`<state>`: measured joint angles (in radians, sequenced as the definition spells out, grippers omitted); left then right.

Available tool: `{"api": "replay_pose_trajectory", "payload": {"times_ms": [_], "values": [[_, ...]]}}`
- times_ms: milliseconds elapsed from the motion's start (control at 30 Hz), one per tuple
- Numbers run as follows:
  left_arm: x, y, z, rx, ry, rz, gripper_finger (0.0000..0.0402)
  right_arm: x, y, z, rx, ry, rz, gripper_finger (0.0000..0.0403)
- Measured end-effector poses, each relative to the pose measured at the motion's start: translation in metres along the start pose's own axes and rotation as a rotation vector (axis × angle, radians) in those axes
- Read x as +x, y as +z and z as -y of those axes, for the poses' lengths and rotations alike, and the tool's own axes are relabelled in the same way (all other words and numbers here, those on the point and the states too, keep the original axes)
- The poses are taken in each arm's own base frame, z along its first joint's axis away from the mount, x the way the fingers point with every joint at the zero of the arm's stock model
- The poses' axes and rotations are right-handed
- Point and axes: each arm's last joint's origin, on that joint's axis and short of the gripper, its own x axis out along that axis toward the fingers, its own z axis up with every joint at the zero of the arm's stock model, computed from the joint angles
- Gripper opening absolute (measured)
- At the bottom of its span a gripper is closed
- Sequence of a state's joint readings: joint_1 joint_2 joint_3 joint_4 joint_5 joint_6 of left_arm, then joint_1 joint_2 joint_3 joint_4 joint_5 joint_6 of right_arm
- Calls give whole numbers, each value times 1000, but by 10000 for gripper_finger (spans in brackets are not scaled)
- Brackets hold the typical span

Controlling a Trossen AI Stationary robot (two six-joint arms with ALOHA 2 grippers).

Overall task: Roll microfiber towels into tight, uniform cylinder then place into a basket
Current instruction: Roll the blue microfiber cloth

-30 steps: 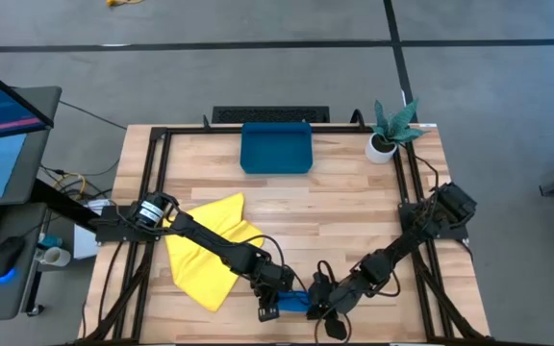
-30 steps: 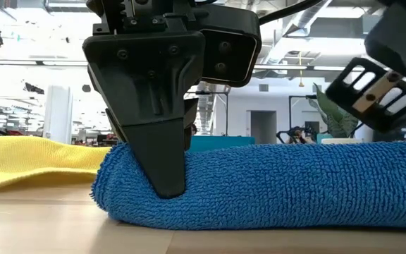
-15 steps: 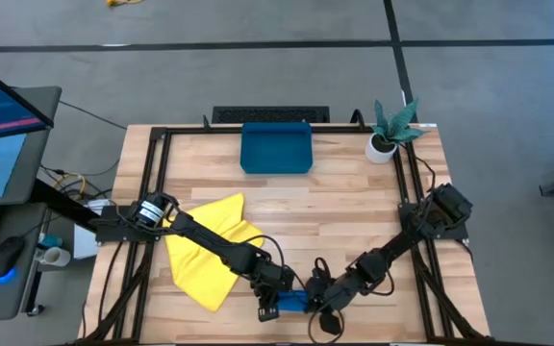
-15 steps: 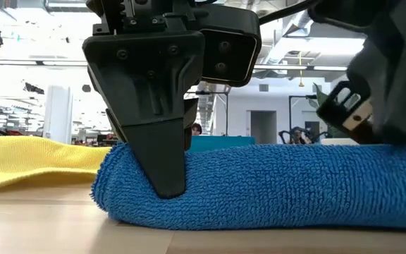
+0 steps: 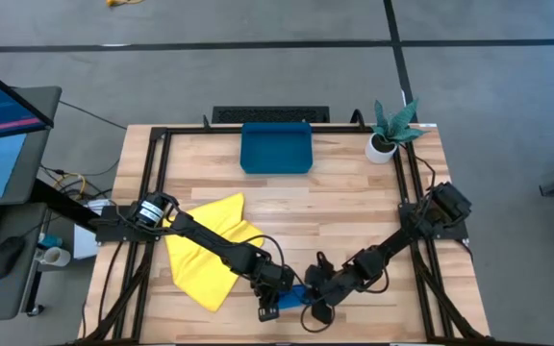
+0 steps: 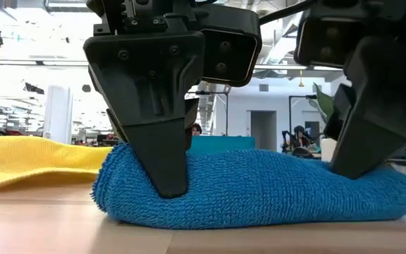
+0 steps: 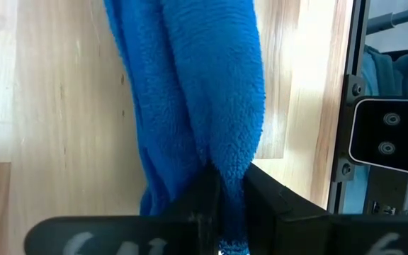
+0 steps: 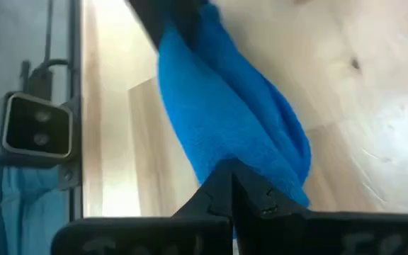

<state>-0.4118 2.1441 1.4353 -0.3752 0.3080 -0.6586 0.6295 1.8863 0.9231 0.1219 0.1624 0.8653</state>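
Both your claws are clamped on the rolled blue towel point(image 6: 252, 190): left claw point(image 6: 166, 185) at one end, right claw point(image 6: 351, 168) at the other. Soft, light, likely to unroll; grip across the ends.

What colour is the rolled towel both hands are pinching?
Bright blue; the rolled towel shows best in the low view.

No text, label, brand or number can be read anywhere. The monitor point(image 5: 3, 115) at nine o'clock shows only unreadable lines.
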Motion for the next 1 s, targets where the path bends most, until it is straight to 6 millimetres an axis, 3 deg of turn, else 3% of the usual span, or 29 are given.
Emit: {"api": "replay_pose_trajectory", "payload": {"times_ms": [367, 767, 1000], "values": [[0, 0, 0, 16, 3, 3, 31, 15, 3, 19, 134, -48, -65, 16], [1, -2, 5, 105, -6, 9, 133, 15, 3, 19, 135, -46, -67, 18], [-8, -6, 14, 161, 72, 49, 144, 15, 3, 19, 136, -46, -66, 15]]}}
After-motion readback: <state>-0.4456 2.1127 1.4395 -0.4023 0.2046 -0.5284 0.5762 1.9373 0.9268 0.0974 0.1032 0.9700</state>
